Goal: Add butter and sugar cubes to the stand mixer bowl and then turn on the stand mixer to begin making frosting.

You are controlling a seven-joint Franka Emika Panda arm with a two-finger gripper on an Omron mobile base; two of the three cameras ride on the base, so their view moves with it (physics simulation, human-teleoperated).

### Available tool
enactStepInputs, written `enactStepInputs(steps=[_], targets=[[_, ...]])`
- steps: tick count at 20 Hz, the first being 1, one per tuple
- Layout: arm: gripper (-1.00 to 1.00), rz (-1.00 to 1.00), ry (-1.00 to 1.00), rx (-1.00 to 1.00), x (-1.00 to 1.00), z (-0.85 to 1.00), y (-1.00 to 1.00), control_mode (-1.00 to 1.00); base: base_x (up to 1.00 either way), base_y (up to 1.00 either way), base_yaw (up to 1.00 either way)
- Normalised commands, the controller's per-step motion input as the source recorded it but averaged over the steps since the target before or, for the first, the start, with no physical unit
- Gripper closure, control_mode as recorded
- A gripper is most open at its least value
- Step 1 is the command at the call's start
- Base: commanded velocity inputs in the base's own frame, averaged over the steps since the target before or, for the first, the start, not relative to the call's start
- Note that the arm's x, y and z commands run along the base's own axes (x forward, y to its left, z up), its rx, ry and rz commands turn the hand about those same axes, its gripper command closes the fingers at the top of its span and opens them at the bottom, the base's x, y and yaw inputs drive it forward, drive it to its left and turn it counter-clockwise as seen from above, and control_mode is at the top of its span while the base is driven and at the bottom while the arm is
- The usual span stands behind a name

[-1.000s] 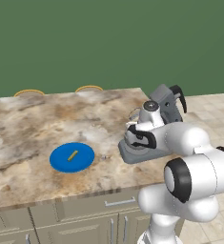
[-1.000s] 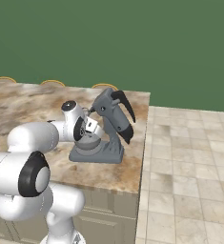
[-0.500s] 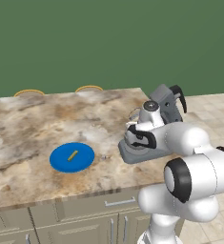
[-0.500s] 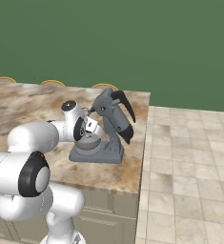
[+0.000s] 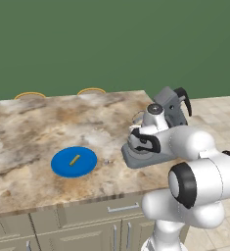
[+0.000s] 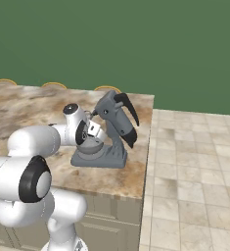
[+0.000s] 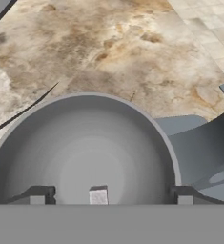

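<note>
Left base view: set behind the arm on its left, high, facing forward and down over the marble counter (image 5: pixel 33 132); mid-range. Takes in the blue plate (image 5: pixel 74 162) and the stand mixer (image 5: pixel 168 110) towards its right.
Right base view: set behind the arm on its right, high, facing forward and down; mid-range. The stand mixer (image 6: pixel 114 130) sits centre, tiled floor (image 6: pixel 195 162) to the right.
Hand view: on the hand, looking steeply down from close above into the stand mixer bowl (image 7: pixel 85 143); counter beyond.
Shared ground: both base views cover the same counter end, mixer and green wall (image 5: pixel 87 44); the hand view covers only the bowl, mixer base and nearby counter.
</note>
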Motion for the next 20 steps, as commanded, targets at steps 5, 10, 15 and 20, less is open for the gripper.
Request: enactStepInputs(steps=[5, 10, 15, 20], targets=[[-1.00, 0.00, 0.00, 0.00, -0.01, 0.00, 0.17, -1.00, 0.00, 0.00, 0.00], [-1.00, 0.00, 0.00, 0.00, -0.23, 0.01, 0.66, -1.00, 0.00, 0.00, 0.00], [-1.00, 0.01, 0.01, 0.00, -0.28, 0.28, 0.50, -1.00, 0.00, 0.00, 0.00], [-1.00, 0.05, 0.15, 0.03, 0.00, 0.38, 0.21, -1.00, 0.00, 0.00, 0.00]])
